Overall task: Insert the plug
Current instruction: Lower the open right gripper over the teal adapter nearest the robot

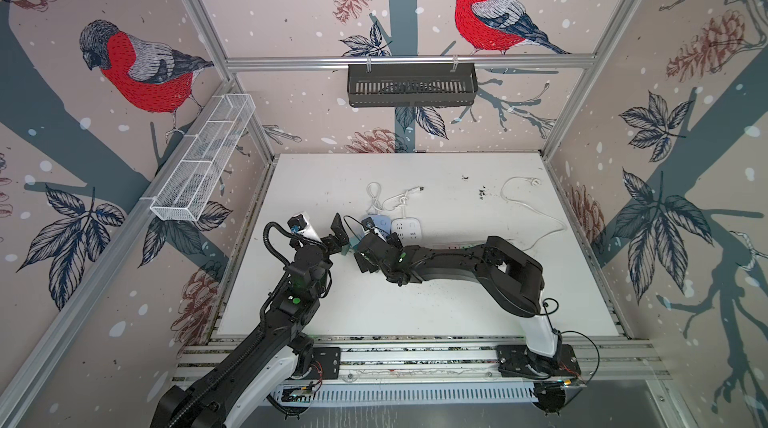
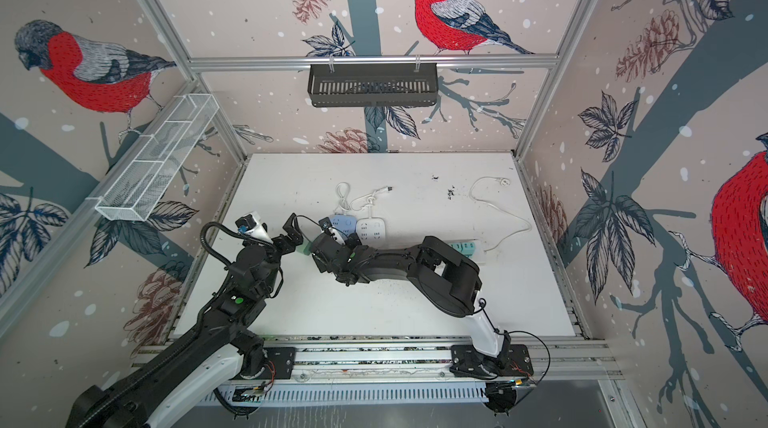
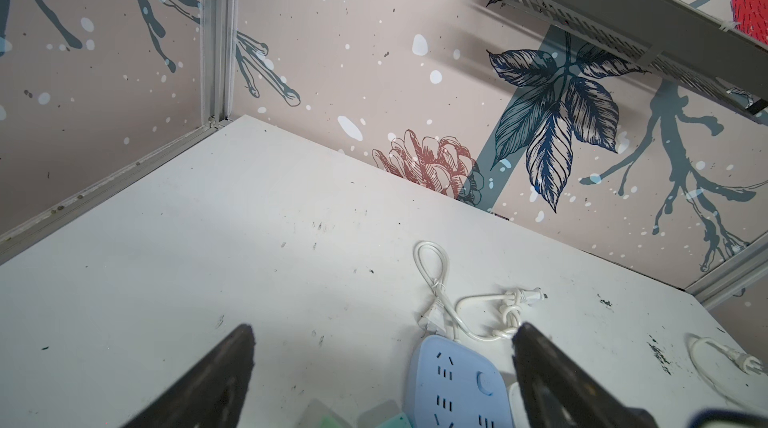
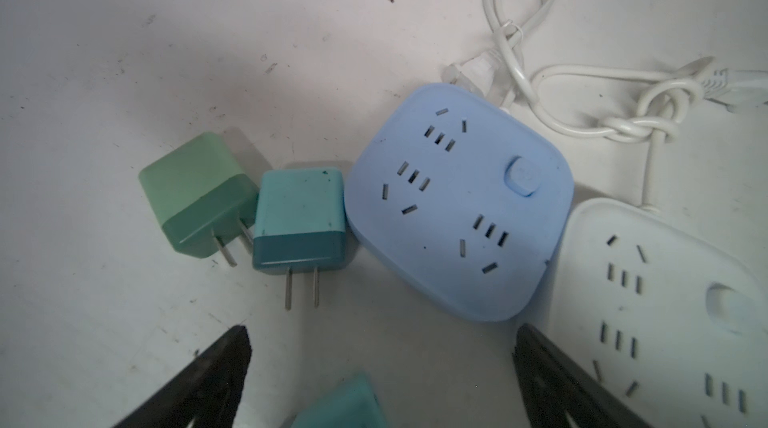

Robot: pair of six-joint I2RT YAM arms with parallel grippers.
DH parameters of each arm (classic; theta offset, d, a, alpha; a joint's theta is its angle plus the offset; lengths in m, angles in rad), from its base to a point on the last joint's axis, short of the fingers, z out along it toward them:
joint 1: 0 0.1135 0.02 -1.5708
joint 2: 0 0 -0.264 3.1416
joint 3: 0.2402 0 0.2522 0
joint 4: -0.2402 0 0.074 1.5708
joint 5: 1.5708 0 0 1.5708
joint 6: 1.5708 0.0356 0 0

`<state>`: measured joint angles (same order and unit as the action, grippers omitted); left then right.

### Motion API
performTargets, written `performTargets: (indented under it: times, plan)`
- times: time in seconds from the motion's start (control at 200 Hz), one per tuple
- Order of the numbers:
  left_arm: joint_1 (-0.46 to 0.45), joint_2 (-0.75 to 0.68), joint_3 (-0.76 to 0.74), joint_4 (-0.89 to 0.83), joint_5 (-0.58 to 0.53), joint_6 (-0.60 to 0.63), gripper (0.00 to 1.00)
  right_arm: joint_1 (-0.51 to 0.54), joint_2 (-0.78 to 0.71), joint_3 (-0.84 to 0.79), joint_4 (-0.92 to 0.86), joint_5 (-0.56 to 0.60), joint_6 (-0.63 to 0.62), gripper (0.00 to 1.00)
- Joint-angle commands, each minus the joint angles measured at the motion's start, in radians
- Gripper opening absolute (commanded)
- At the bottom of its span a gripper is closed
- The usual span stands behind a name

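The left gripper (image 3: 384, 328) and right gripper (image 4: 381, 330) are both gaping wide, gripping nothing. The green plug (image 4: 195, 193) and teal plug (image 4: 299, 222) are lying side by side on the table (image 4: 124, 52), prongs bare, the teal plug sitting just beside the blue power strip (image 4: 457, 197).

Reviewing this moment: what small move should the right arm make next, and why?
Probably lower the right gripper toward the teal plug and close on its body. The jaws stand wide open, and the plug lies flat on the table right beside the blue power strip with its prongs bare. No visible slot in that strip is filled yet.
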<state>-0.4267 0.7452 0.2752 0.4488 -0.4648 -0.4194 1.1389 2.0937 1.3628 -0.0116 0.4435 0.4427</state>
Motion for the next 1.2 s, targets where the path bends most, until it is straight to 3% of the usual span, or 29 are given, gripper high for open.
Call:
performTargets:
  times: [0.0,0.21,0.63,1.046,1.196]
  plan:
    - [0.003,-0.001,0.0,0.031,0.02,-0.009,0.95,0.001,0.017,0.017,-0.043,0.019,-0.014,1.0]
    - [0.003,0.02,0.007,0.036,0.032,-0.007,0.95,-0.004,-0.006,-0.024,-0.03,0.047,0.014,0.98]
    - [0.003,0.026,0.012,0.031,0.039,-0.008,0.95,-0.005,-0.07,-0.125,0.027,0.068,0.08,0.81]
    - [0.003,0.037,0.015,0.037,0.046,-0.009,0.95,-0.002,-0.133,-0.233,0.114,0.045,0.143,0.82]
    - [0.003,0.037,0.015,0.036,0.047,-0.009,0.95,0.011,-0.104,-0.203,0.108,0.029,0.119,0.9]
